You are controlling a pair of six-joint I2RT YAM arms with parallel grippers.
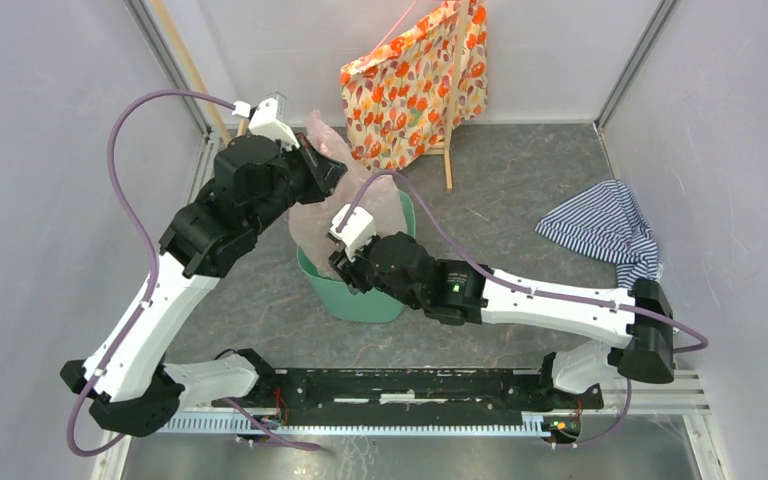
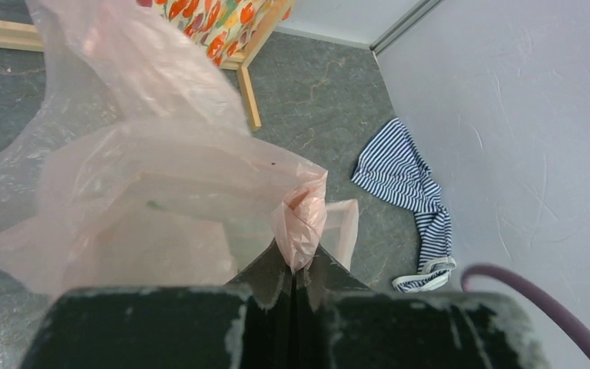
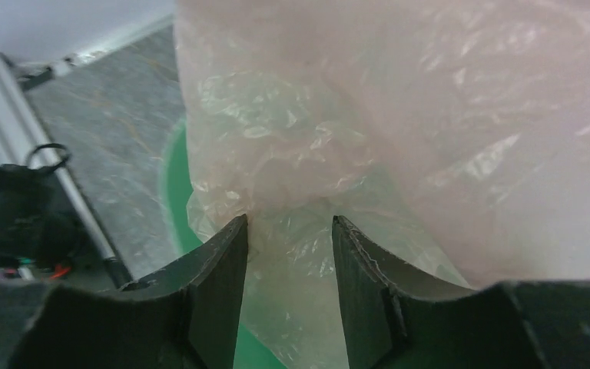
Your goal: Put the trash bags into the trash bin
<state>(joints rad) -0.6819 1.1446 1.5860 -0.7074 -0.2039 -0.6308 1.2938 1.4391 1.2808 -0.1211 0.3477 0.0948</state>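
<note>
A thin translucent pink trash bag [image 1: 322, 205] hangs over the mint-green trash bin [image 1: 345, 297] at the table's middle. My left gripper [image 1: 332, 168] is shut on a bunched corner of the bag [image 2: 302, 223] and holds it above the bin's far left side. The rest of the bag [image 2: 146, 200] billows out ahead of it. My right gripper [image 1: 345, 250] sits over the bin's near rim with its jaws open. Bag film [image 3: 292, 254] lies between its fingers [image 3: 223, 269], and the bin's green rim [image 3: 173, 192] shows below.
An orange floral bag [image 1: 415, 85] hangs on a wooden frame [image 1: 448, 130] at the back. A blue-striped cloth [image 1: 605, 228] lies at the right by the wall, also in the left wrist view [image 2: 411, 184]. White walls close in both sides.
</note>
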